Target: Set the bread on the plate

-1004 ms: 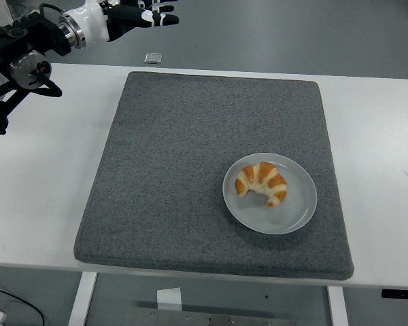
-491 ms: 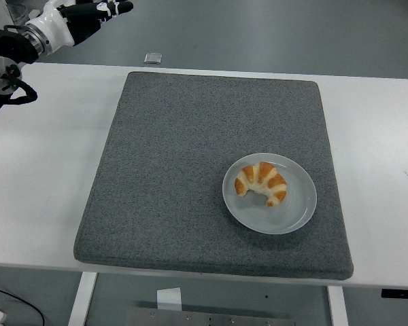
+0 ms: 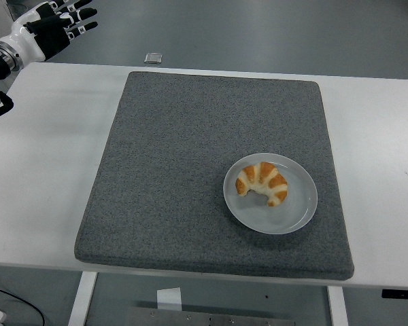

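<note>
Head view: a golden-brown, crescent-shaped croissant with pale cream stripes across its crust (image 3: pixel 261 183) lies on a round, pale grey plate (image 3: pixel 299 210). Its curve opens toward the near side, and both tips sit inside the plate's rim. The bread rests a little left of and beyond the plate's centre, leaving a bare arc of plate on the near right. The plate stands on a large, dark grey, coarse-textured square mat (image 3: pixel 183 163), in the mat's near right part, and the mat covers the middle of the white table (image 3: pixel 34 190).

The robot's black and white left hand (image 3: pixel 51 24) is at the far left corner of the picture, beyond the table's far edge and well apart from the croissant and plate. Its fingers (image 3: pixel 78 15) are stretched out and slightly spread, holding nothing. A small, flat, grey object (image 3: pixel 153 58), possibly a tag, lies on the floor beyond the table.
</note>
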`<action>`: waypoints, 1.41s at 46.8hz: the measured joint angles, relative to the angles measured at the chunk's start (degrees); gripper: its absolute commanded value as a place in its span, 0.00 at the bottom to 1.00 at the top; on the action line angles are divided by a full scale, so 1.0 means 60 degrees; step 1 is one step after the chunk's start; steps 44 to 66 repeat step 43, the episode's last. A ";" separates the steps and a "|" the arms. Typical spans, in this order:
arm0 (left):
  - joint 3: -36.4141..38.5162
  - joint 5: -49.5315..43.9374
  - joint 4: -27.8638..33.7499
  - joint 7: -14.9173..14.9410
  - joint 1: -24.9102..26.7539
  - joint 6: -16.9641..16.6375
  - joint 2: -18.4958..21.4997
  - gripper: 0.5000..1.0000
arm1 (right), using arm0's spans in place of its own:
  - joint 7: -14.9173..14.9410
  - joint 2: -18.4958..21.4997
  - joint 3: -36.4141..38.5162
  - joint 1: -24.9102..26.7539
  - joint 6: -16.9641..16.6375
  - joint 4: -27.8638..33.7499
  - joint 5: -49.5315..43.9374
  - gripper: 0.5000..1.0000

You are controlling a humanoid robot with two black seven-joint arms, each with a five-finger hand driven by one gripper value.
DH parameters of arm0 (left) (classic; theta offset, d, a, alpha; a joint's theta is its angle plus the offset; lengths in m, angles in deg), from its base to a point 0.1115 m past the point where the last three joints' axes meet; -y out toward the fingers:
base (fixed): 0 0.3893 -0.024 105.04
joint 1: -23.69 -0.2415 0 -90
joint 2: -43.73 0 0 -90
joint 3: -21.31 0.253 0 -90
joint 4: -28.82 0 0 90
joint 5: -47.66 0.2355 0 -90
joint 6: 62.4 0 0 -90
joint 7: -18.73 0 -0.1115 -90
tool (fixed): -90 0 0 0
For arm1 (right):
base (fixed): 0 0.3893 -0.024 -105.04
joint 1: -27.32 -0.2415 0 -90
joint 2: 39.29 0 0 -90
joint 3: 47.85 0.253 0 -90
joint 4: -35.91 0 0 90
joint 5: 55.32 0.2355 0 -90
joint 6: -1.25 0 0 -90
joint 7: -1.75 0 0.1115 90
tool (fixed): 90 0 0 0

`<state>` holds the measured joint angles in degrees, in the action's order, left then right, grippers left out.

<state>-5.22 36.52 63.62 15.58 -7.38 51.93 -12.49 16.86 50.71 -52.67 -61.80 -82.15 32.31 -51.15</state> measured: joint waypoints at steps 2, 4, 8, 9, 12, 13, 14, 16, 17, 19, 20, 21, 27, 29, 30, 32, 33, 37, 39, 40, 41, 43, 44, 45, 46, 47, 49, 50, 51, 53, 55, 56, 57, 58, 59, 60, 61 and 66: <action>-0.0001 -0.0225 -0.0001 0.0083 -0.0035 0.0004 -0.0012 1.00 | 0.0000 0.0000 0.0009 0.0001 0.0000 -0.0001 0.0001 0.86; -0.0002 -0.0427 -0.0007 0.0151 -0.0072 0.0022 -0.0018 1.00 | 0.0000 0.0000 0.0012 -0.0001 -0.0001 -0.0001 0.0004 0.86; -0.0004 -0.0694 -0.0011 0.0226 -0.0181 0.0049 -0.0070 1.00 | 0.0000 0.0000 0.0012 0.0000 -0.0012 -0.0003 0.0004 0.86; -0.0004 -0.0710 -0.0011 0.0229 -0.0198 0.0055 -0.0081 1.00 | 0.0000 0.0000 0.0012 0.0000 -0.0012 -0.0002 0.0006 0.86; -0.0004 -0.0723 -0.0003 0.0232 -0.0217 0.0059 -0.0105 1.00 | 0.0000 0.0000 0.0012 0.0001 -0.0010 -0.0002 0.0007 0.86; -0.0004 -0.0723 -0.0002 0.0232 -0.0220 0.0059 -0.0113 1.00 | 0.0000 0.0000 0.0009 0.0006 -0.0008 -0.0002 0.0007 0.86; -0.0004 -0.0723 -0.0002 0.0232 -0.0220 0.0059 -0.0120 1.00 | 0.0000 0.0000 0.0006 0.0017 -0.0007 -0.0002 0.0007 0.86; -0.0004 -0.0723 -0.0003 0.0232 -0.0220 0.0059 -0.0133 1.00 | 0.0000 0.0000 0.0003 0.0028 -0.0004 -0.0002 0.0007 0.86; -0.0004 -0.0723 -0.0002 0.0232 -0.0220 0.0059 -0.0135 1.00 | 0.0000 0.0000 0.0005 0.0028 -0.0003 -0.0002 0.0007 0.86; -0.0007 -0.0730 -0.0001 0.0239 -0.0220 0.0056 -0.0143 1.00 | 0.0000 0.0000 0.0008 0.0028 -0.0002 -0.0008 0.0007 0.86; -0.0013 -0.0732 -0.0001 0.0243 -0.0220 0.0053 -0.0143 1.00 | 0.0000 0.0000 0.0009 0.0028 -0.0002 -0.0011 0.0007 0.86; -0.0021 -0.0734 -0.0001 0.0245 -0.0219 0.0051 -0.0143 1.00 | 0.0000 0.0000 0.0012 0.0029 -0.0002 -0.0014 0.0007 0.86; -0.0043 -0.0736 -0.0007 0.0246 -0.0219 0.0036 -0.0151 1.00 | 0.0000 0.0000 0.0026 0.0030 -0.0009 -0.0015 0.0007 0.86; -0.0045 -0.0736 -0.0021 0.0246 -0.0223 0.0032 -0.0151 1.00 | 0.0000 0.0000 0.0026 0.0031 -0.0008 -0.0015 0.0007 0.86; -0.0047 -0.0736 -0.0031 0.0246 -0.0236 0.0032 -0.0151 1.00 | 0.0000 0.0000 0.0027 0.0030 -0.0007 -0.0013 0.0007 0.86; -0.0048 -0.0736 -0.0054 0.0246 -0.0256 0.0031 -0.0152 1.00 | 0.0000 0.0000 0.0027 0.0031 -0.0005 -0.0011 0.0007 0.86; -0.0053 -0.0736 -0.0064 0.0246 -0.0263 0.0031 -0.0159 1.00 | 0.0000 0.0000 0.0027 0.0030 -0.0003 -0.0009 0.0007 0.86; -0.0062 -0.0736 -0.0071 0.0246 -0.0267 0.0031 -0.0215 1.00 | 0.0000 0.0000 0.0027 0.0031 -0.0001 -0.0010 0.0007 0.86; -0.0061 -0.0736 -0.0070 0.0246 -0.0267 0.0021 -0.0278 1.00 | 0.0000 0.0000 0.0027 0.0028 0.0001 -0.0011 0.0007 0.86; -0.0061 -0.0736 -0.0069 0.0247 -0.0267 0.0020 -0.0290 1.00 | 0.0000 0.0000 0.0027 0.0031 0.0007 -0.0011 0.0008 0.86; -0.0062 -0.0736 -0.0071 0.0254 -0.0267 0.0018 -0.0296 1.00 | 0.0000 0.0000 0.0027 0.0032 0.0010 -0.0011 0.0008 0.86; -0.0062 -0.0736 -0.0076 0.0254 -0.0267 0.0017 -0.0298 1.00 | 0.0000 0.0000 0.0027 0.0028 0.0011 -0.0013 0.0007 0.86; -0.0062 -0.0736 -0.0076 0.0254 -0.0267 0.0017 -0.0298 1.00 | 0.0000 0.0000 0.0027 0.0028 0.0011 -0.0013 0.0007 0.86; -0.0062 -0.0736 -0.0076 0.0254 -0.0267 0.0017 -0.0298 1.00 | 0.0000 0.0000 0.0027 0.0028 0.0011 -0.0013 0.0007 0.86; -0.0062 -0.0736 -0.0076 0.0254 -0.0267 0.0017 -0.0298 1.00 | 0.0000 0.0000 0.0027 0.0028 0.0011 -0.0013 0.0007 0.86; -0.0062 -0.0736 -0.0076 0.0254 -0.0267 0.0017 -0.0298 1.00 | 0.0000 0.0000 0.0027 0.0028 0.0011 -0.0013 0.0007 0.86; -0.0062 -0.0736 -0.0076 0.0254 -0.0267 0.0017 -0.0298 1.00 | 0.0000 0.0000 0.0027 0.0028 0.0011 -0.0013 0.0007 0.86; -0.0062 -0.0736 -0.0076 0.0254 -0.0267 0.0017 -0.0298 1.00 | 0.0000 0.0000 0.0027 0.0028 0.0011 -0.0013 0.0007 0.86; -0.0062 -0.0736 -0.0076 0.0254 -0.0267 0.0017 -0.0298 1.00 | 0.0000 0.0000 0.0027 0.0028 0.0011 -0.0013 0.0007 0.86; -0.0062 -0.0736 -0.0076 0.0254 -0.0267 0.0017 -0.0298 1.00 | 0.0000 0.0000 0.0027 0.0028 0.0011 -0.0013 0.0007 0.86; -0.0062 -0.0736 -0.0076 0.0254 -0.0267 0.0017 -0.0298 1.00 | 0.0000 0.0000 0.0027 0.0028 0.0011 -0.0013 0.0007 0.86; -0.0062 -0.0736 -0.0076 0.0254 -0.0267 0.0017 -0.0298 1.00 | 0.0000 0.0000 0.0027 0.0028 0.0011 -0.0013 0.0007 0.86; -0.0062 -0.0736 -0.0076 0.0254 -0.0267 0.0017 -0.0298 1.00 | 0.0000 0.0000 0.0027 0.0028 0.0011 -0.0013 0.0007 0.86; -0.0062 -0.0736 -0.0076 0.0254 -0.0267 0.0017 -0.0298 1.00 | 0.0000 0.0000 0.0027 0.0028 0.0011 -0.0013 0.0007 0.86; -0.0062 -0.0736 -0.0076 0.0254 -0.0267 0.0017 -0.0298 1.00 | 0.0000 0.0000 0.0027 0.0028 0.0011 -0.0013 0.0007 0.86; -0.0062 -0.0736 -0.0076 0.0254 -0.0267 0.0017 -0.0298 1.00 | 0.0000 0.0000 0.0027 0.0028 0.0011 -0.0013 0.0007 0.86; -0.0062 -0.0736 -0.0076 0.0254 -0.0267 0.0017 -0.0298 1.00 | 0.0000 0.0000 0.0027 0.0028 0.0011 -0.0013 0.0007 0.86; -0.0062 -0.0736 -0.0076 0.0254 -0.0267 0.0017 -0.0298 1.00 | 0.0000 0.0000 0.0027 0.0028 0.0011 -0.0013 0.0007 0.86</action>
